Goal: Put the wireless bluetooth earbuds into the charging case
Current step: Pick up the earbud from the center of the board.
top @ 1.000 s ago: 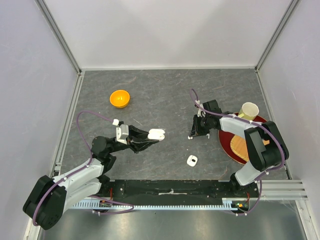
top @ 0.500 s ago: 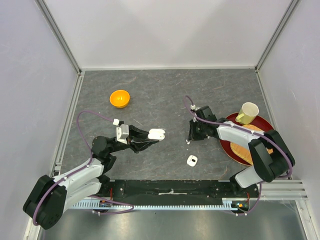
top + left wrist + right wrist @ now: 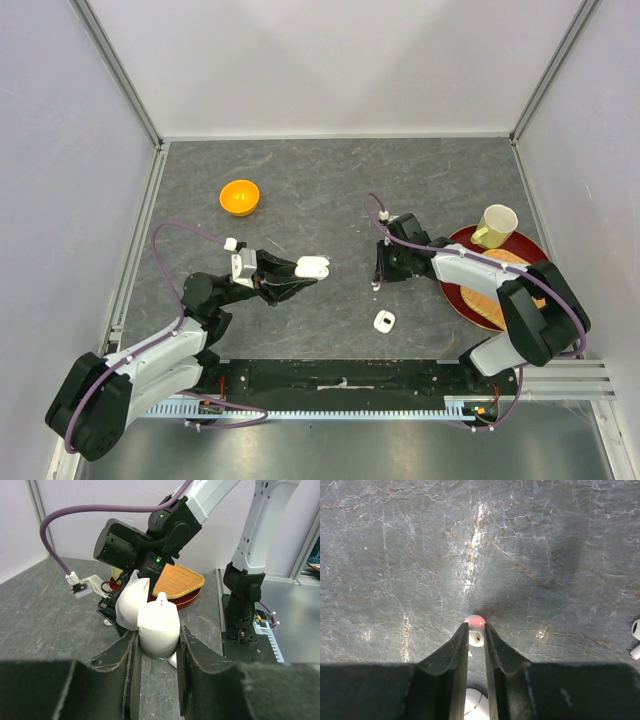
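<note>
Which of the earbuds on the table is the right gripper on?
The earbud between the fingertips of the right gripper, glowing red on top. The other earbuds lie apart, at the right edge of the right wrist view.

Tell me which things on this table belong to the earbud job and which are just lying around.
For the job:
open charging case, held in the left gripper
earbud between the right gripper fingers
more earbuds on the table
second small case

Lying about:
orange bowl
cup
red plate
woven mat
</note>
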`<state>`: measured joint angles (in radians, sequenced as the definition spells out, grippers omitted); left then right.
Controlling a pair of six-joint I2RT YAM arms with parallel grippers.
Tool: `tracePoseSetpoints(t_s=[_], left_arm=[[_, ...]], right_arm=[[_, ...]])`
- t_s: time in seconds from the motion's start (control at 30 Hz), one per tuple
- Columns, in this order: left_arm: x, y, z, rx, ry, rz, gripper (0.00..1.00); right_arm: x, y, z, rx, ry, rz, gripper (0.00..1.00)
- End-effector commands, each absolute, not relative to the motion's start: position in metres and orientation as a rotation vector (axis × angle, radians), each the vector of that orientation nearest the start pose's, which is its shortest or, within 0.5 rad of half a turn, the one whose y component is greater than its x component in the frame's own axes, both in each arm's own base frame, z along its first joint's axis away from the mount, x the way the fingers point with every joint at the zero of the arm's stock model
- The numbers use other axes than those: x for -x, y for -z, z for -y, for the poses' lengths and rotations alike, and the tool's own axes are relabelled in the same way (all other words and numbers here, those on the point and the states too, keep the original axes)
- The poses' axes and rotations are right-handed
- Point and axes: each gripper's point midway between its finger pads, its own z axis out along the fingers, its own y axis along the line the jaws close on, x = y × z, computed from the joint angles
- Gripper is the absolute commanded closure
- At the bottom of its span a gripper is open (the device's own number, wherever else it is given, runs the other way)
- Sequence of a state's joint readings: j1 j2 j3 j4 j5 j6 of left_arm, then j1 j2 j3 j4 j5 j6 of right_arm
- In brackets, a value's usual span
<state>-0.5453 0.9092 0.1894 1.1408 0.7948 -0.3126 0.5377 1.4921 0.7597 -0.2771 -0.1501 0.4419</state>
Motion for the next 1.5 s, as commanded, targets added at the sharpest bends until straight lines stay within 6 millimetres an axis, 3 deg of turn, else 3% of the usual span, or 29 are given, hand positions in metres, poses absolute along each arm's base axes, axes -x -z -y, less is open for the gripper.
tracePoseSetpoints(t_s=[0.0, 0.17, 0.3, 0.87, 1.07, 1.47], left_arm=[[-0.162, -0.253, 0.252, -0.875, 1.140, -1.021, 0.98], [-0.163, -0.254, 0.252, -0.872, 1.137, -1.021, 0.98], [-0.163, -0.252, 0.252, -0.872, 1.137, -1.026, 0.98], [-0.164, -0.251, 0.251, -0.874, 1.128, -1.032, 0.98], [-0.164, -0.251, 0.252, -0.877, 1.127, -1.033, 0.98], [-0.167, -0.251, 0.253, -0.878, 1.125, -1.038, 0.98]], right_arm=[[-0.253, -0.031, -0.210, 0.191, -0.582, -2.648, 0.74], [-0.252, -0.031, -0.210, 0.186, -0.583, -2.648, 0.69], [-0.252, -0.032, -0.204, 0.153, -0.550, -2.641, 0.60], [-0.252, -0.063, -0.194, 0.065, -0.580, -2.529, 0.58], [-0.248, -0.047, -0.185, 0.038, -0.581, -2.590, 0.67], [-0.239, -0.025, -0.192, 0.047, -0.637, -2.638, 0.67]])
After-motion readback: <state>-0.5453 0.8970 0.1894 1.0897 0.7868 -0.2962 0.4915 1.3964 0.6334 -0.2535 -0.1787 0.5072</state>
